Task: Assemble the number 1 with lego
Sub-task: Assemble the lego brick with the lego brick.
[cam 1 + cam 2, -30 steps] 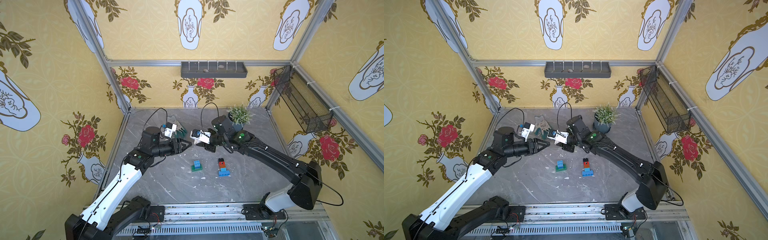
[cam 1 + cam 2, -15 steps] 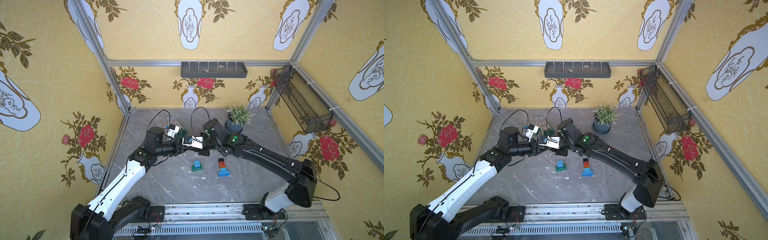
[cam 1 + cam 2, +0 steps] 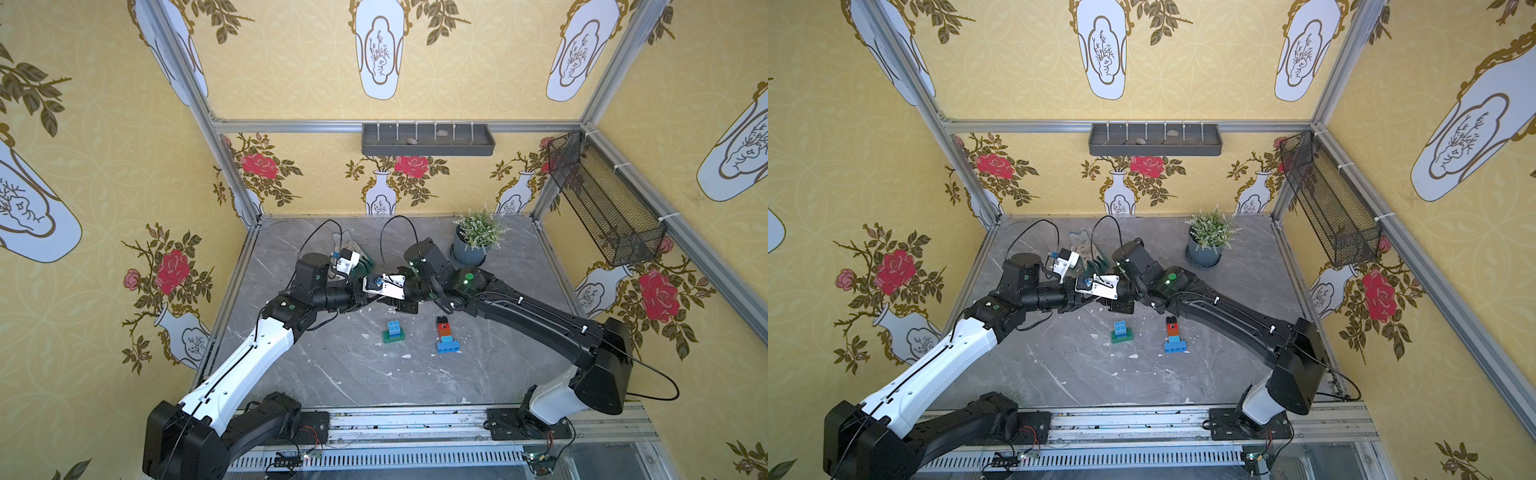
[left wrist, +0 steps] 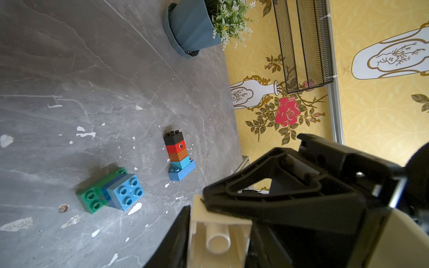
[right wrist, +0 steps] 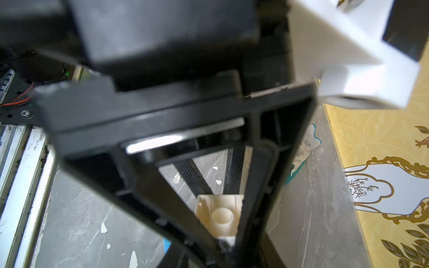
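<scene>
Your right gripper [image 5: 224, 236] pinches the white brick [image 5: 219, 214] mid-air over the counter [image 3: 353, 374], behind the coloured stack [image 3: 445, 336]. The left gripper [image 4: 218, 241] flanks it too; whether its fingers press, I cannot tell. Confirm a square squeeze on the flat walls before you release the right, then back out straight without twisting it.

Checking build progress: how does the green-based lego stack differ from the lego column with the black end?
Pose: the green-based stack sits studs up, the column lies on its side. Count: the stack has three bricks, the column five. Both start from a long brick.
</scene>
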`<state>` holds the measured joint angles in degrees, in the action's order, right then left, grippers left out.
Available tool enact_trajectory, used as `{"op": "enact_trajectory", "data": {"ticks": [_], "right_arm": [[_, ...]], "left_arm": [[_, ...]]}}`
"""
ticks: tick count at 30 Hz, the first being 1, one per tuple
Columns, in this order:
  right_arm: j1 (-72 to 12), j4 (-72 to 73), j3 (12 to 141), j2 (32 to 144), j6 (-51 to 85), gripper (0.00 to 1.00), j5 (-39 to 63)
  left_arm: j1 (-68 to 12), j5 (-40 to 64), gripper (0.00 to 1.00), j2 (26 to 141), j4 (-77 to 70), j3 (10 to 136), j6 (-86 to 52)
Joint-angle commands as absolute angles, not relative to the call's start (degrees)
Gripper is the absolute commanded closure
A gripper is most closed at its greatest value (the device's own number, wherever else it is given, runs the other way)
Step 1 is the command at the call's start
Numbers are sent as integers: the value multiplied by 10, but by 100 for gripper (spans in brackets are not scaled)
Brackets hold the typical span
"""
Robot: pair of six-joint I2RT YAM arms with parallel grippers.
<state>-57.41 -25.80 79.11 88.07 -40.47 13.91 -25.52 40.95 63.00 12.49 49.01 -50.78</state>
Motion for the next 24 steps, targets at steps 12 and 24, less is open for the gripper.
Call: {"op": "enact_trajectory", "data": {"ticks": [12,24], "right_arm": [[-449,-31,624,749,-225,35,336],[-434,166,574,760,-139,37,423]], "left_arm": [[-236,465,66,625,-117,414,-680],[-236,498,66,638,-310,383,-816]]}}
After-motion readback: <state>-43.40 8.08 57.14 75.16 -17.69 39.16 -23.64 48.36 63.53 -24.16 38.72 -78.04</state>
